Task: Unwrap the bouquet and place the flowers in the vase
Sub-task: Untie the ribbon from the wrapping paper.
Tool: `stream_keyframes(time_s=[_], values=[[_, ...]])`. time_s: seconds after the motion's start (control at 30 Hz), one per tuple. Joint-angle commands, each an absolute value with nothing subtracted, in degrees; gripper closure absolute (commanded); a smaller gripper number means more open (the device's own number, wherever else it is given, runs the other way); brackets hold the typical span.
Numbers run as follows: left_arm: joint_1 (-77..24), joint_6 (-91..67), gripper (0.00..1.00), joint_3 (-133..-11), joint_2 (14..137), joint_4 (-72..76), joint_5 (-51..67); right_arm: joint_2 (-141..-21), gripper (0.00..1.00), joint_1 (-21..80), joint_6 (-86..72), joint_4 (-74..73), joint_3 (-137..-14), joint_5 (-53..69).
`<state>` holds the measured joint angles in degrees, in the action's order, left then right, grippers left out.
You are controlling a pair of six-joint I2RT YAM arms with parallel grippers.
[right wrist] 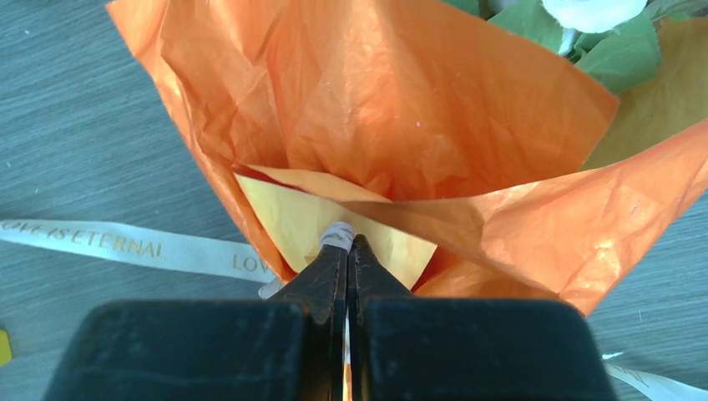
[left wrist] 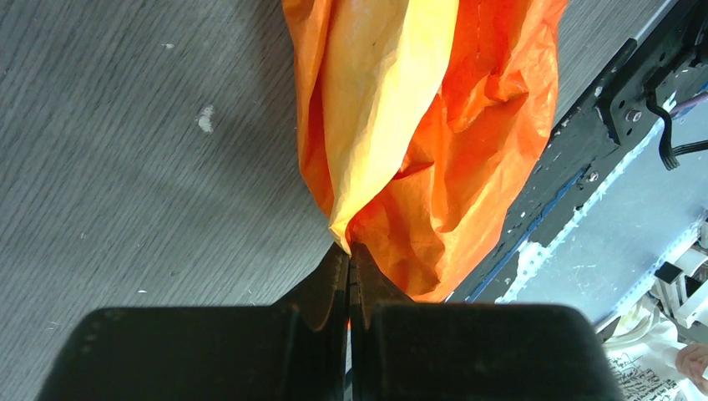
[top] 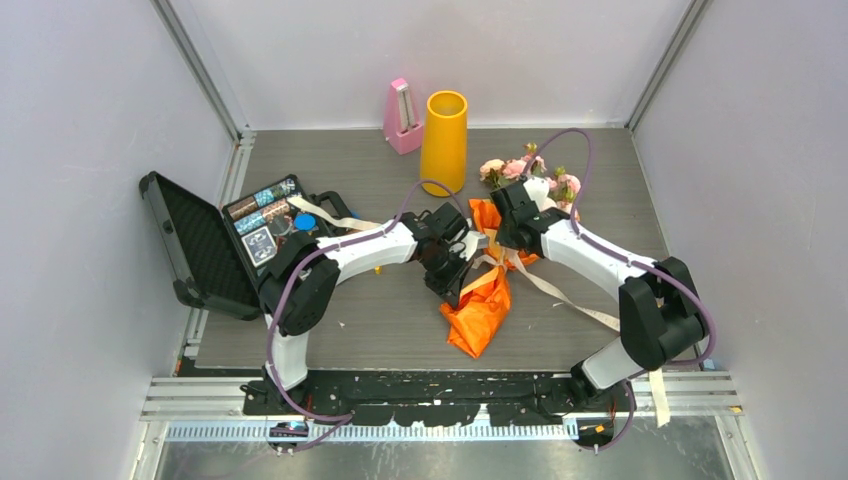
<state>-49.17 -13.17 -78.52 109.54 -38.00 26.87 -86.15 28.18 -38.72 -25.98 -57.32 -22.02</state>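
Note:
The bouquet (top: 482, 300) lies mid-table, its crinkled orange paper (left wrist: 434, 142) pointing toward the near edge. The pink flowers (top: 530, 170) with green leaves (right wrist: 622, 54) stick out at the far end. A beige printed ribbon (right wrist: 125, 242) trails loose across the table (top: 560, 295). My left gripper (left wrist: 349, 248) is shut on a fold of the orange paper low on the wrap (top: 458, 285). My right gripper (right wrist: 348, 240) is shut near the wrap's tied waist, with a whitish bit of ribbon pinched at its tip against the yellow inner sheet (right wrist: 292, 217). The yellow-orange vase (top: 444, 140) stands upright behind, just left of the flowers.
A pink metronome (top: 402, 117) stands left of the vase. An open black case (top: 215, 240) with small items sits at the table's left, a ribbon strip (top: 335, 213) lying over its corner. Walls close in the table on three sides; the arms' base rail (left wrist: 618, 100) runs along the near edge.

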Motion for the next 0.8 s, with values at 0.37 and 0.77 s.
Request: stream_keyframes(time_s=[0.37,0.77], values=[[-51.1,-12.4,1.00,-79.9,110.7,-39.6,27.3,-93.2,1.00,25.7,-43.8,-20.7,-63.0,-29.2],[-51.8,-12.4,1.00,-79.6,110.8,-39.6,27.5,-94.7,1.00,20.1,-44.3,-18.0,-63.2,-24.8]])
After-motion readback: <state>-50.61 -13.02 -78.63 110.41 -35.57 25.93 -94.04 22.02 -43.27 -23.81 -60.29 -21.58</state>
